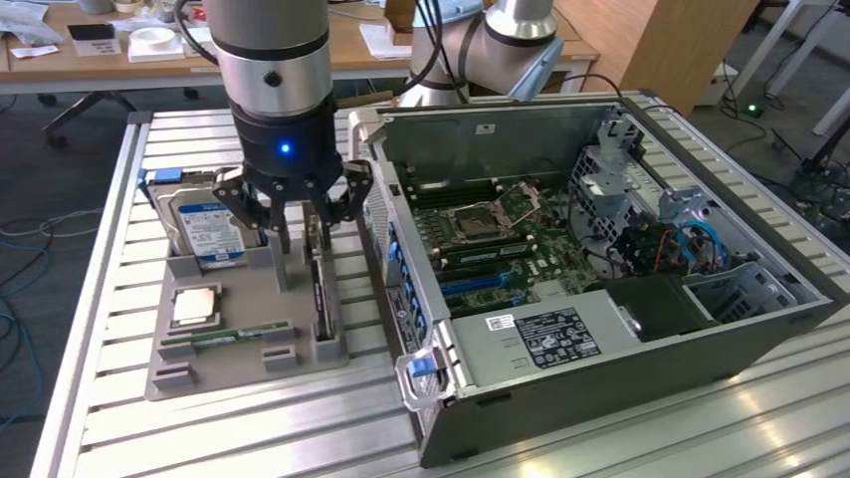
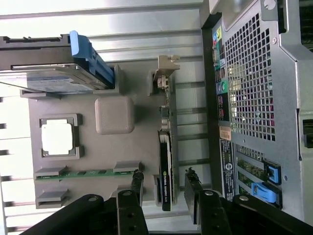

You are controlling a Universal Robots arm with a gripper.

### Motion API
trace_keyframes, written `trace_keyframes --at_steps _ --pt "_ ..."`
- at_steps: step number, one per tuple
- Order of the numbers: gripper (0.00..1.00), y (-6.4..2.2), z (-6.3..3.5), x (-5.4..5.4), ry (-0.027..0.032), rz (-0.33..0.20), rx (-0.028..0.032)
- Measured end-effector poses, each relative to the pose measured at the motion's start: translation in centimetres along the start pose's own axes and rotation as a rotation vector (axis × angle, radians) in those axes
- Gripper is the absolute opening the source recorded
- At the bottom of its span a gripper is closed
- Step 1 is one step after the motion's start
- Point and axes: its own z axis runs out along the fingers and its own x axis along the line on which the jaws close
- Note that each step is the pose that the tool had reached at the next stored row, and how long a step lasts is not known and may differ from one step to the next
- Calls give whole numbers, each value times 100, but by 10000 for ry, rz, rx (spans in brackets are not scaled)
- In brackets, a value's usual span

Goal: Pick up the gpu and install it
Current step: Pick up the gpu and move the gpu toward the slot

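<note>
Exterior view, a workshop bench: my gripper (image 1: 299, 237) hangs over the flat grey plastic parts tray (image 1: 199, 373) in the left half of the frame, fingers spread wide and holding nothing. The gpu (image 1: 321, 299), a thin flat expansion card seen edge-on as a narrow dark strip, stands upright in its slot at centre-left of the frame. It sits along the side of the tray nearest the big open grey metal computer case (image 1: 598, 339), directly beneath me. In the wrist view, my two black fingertips (image 2: 137, 182) stand one on each side of the card with a sliver of gap on both sides, so I judge that no grip has been made.

As I read it, the job is barely begun. I am lined up over the card, but the pick is not yet done and the card is still seated in the tray. The green motherboard (image 1: 492, 239) inside the case shows no such card standing in it, so lifting and installing are both left.

The count: one gpu, one boxy silver hard drive with a blue-white label (image 1: 206, 224), one square silver processor chip (image 1: 195, 307) and one slim green memory stick (image 1: 226, 334). That makes four parts on one tray, beside one case, on one slatted aluminium table (image 1: 173, 433)
</note>
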Motion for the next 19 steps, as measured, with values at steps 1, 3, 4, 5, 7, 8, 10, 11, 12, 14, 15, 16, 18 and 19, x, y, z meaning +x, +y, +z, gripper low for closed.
trace_keyframes --at_steps 1,3,4,5,7,8,10,11,12,14,15,16,18,19 --pt "47 0 2 0 -4 1 9" --pt "47 -1 20 0 -4 7 19" --pt "47 -2 33 0 -5 19 21" --pt "47 -2 46 1 -5 33 22" --pt "47 -3 70 1 -5 60 23" --pt "47 -3 81 -2 -5 69 24" --pt "47 -2 96 -13 -5 73 25" --pt "47 -2 98 -15 -5 74 24" --pt "47 -2 99 -15 -6 75 24" --pt "47 -3 99 -15 -6 74 24" --pt "47 -3 99 -15 -6 74 24" --pt "47 -3 99 -15 -6 74 24" --pt "47 -2 102 -16 -6 74 23" --pt "47 -2 105 -17 -8 74 21"
